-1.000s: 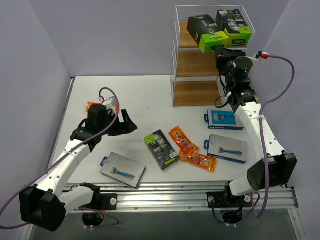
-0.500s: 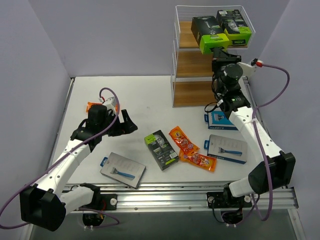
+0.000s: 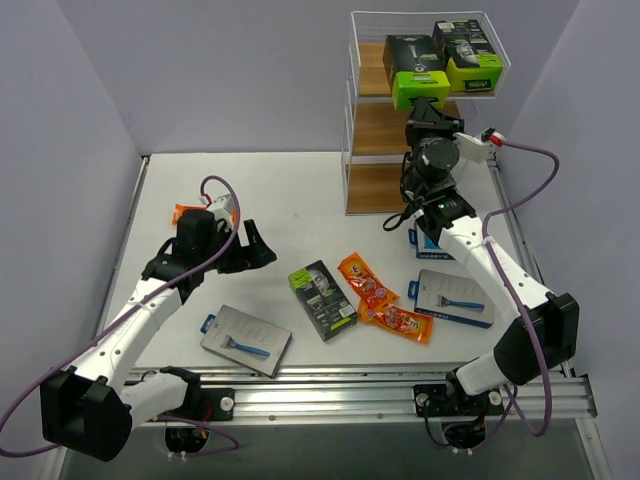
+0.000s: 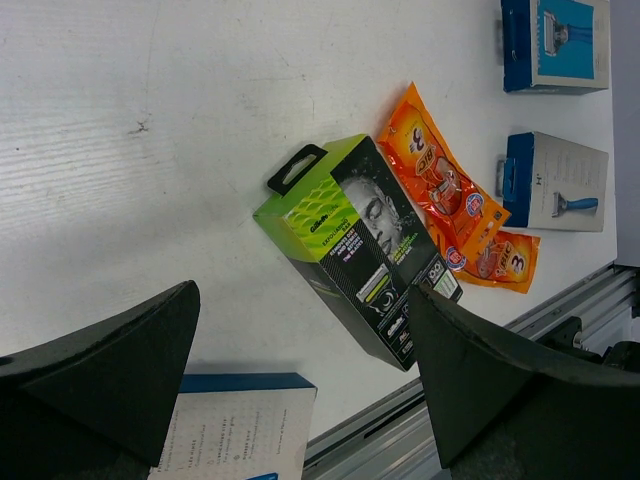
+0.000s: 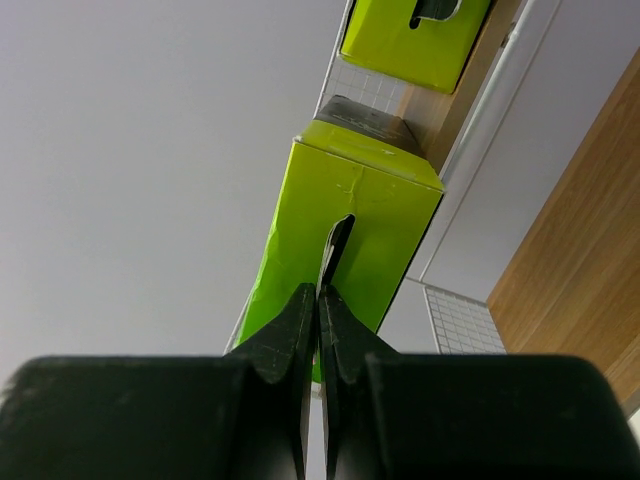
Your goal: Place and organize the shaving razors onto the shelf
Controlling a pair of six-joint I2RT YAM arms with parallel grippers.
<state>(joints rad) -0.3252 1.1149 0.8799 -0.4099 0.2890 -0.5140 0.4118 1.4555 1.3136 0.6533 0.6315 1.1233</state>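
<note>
My right gripper (image 3: 424,106) (image 5: 320,292) is shut on the black hang tab of a black-and-lime razor box (image 3: 419,78) (image 5: 352,235), whose far end rests on the top board of the shelf (image 3: 383,128). A second lime box (image 3: 469,52) (image 5: 415,35) stands on that board to its right. My left gripper (image 3: 256,245) (image 4: 300,305) hangs open over the table's left side with nothing in it. On the table lie another black-and-lime box (image 3: 323,298) (image 4: 362,255), orange packets (image 3: 386,299) (image 4: 452,198) and blue-and-grey razor cards (image 3: 246,340) (image 3: 455,298) (image 3: 440,241).
One more orange packet (image 3: 181,211) peeks out behind the left arm. The shelf's middle and bottom boards (image 3: 378,186) show bare wood. The aluminium rail (image 3: 330,392) runs along the near table edge. Purple walls close in the left, back and right.
The right arm has swung left with its box, which has straightened from a tilt but still sticks out over the top board's front edge. The left arm has not moved.
</note>
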